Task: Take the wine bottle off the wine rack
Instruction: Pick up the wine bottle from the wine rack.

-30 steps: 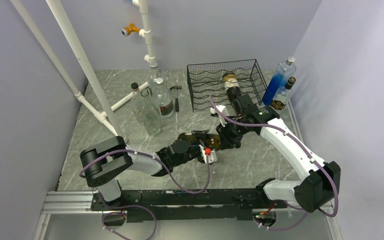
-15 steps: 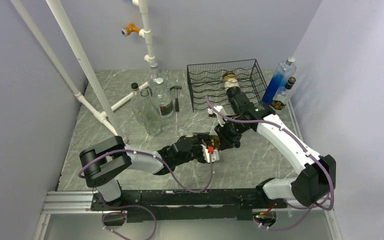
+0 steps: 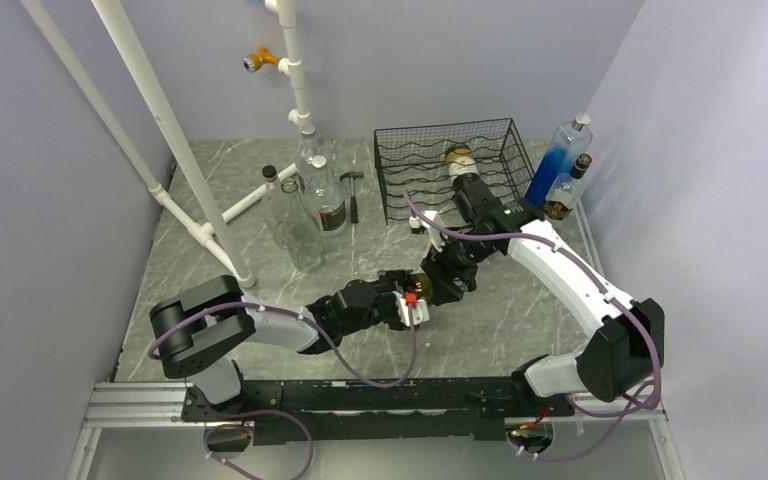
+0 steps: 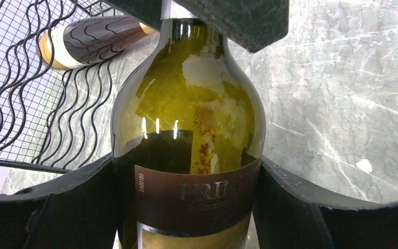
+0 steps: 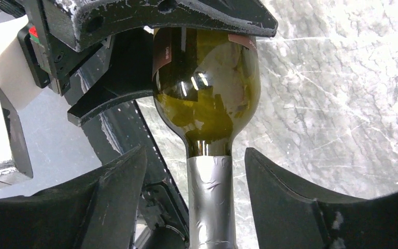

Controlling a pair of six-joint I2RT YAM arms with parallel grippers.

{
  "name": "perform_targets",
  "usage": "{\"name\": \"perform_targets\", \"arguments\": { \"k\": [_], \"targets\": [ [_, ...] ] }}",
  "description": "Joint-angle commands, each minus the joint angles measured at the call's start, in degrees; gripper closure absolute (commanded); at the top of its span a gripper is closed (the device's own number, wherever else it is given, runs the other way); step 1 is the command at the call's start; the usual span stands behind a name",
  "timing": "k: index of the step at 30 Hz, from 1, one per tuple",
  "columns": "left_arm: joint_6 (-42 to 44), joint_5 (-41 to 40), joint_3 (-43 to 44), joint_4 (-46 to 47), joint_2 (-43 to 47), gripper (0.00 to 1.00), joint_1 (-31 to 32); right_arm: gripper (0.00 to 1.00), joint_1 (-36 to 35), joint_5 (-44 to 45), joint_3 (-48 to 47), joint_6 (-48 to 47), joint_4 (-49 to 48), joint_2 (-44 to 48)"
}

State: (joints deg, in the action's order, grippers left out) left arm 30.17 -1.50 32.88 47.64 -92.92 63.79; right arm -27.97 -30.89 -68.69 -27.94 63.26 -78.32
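While off the wine rack [image 3: 415,190], wine bottle [image 4: 189,129] snug between left jaws

Robotics laboratory test cell, top external view. Plain lilac panels [image 3: 50,200] are enclosing a grey marble-patterned worktop [image 3: 520,320] on three sides, forming a booth. The left arm [image 3: 260,325] and right arm [image 3: 570,280] are sitting side by side on a metal rail [image 3: 130,405] at the near edge, with purple cables [image 3: 360,365] looping loose along them. A white pipe frame [image 3: 160,120] is slanting across the left side, and a second pipe is carrying an orange fitting [image 3: 260,60]. The wine rack [image 3: 440,165], clear bottles [image 3: 300,225], a blue bottle [image 3: 558,160] and what is probably a small hammer [image 3: 352,195] are standing together as an odd assortment, suiting a test bench more than a home.
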Motion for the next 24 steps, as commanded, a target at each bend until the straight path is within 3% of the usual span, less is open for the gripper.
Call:
{"name": "perform_targets", "arguments": {
  "k": [1,7,14,19,24],
  "targets": [
    [-3.7,1.8,-1.4,5.9,2.6,1.0,-0.1,0.26,-0.2,-2.8,-2.6,-1.2,-0.6,1.7],
    [-5.1,1.7,-3.4,7.5,4.3,1.0,-0.1,0.18,3.7,-6.1,-3.8,-2.0,-2.3,4.0],
    [-8.3,1.7,-5.0,8.8,6.4,1.0,0.0,0.16,17.7,-24.6,-5.7,-10.8,0.3,9.2],
    [-11.6,1.7,-5.6,9.5,7.9,1.0,-0.1,0.13,19.2,-30.1,0.9,-11.6,-7.3,15.8],
    [-14.8,1.6,-6.5,10.5,9.7,1.0,0.0,0.0,21.2,-39.7,8.4,-23.7,-11.0,21.0]
  ]
}}
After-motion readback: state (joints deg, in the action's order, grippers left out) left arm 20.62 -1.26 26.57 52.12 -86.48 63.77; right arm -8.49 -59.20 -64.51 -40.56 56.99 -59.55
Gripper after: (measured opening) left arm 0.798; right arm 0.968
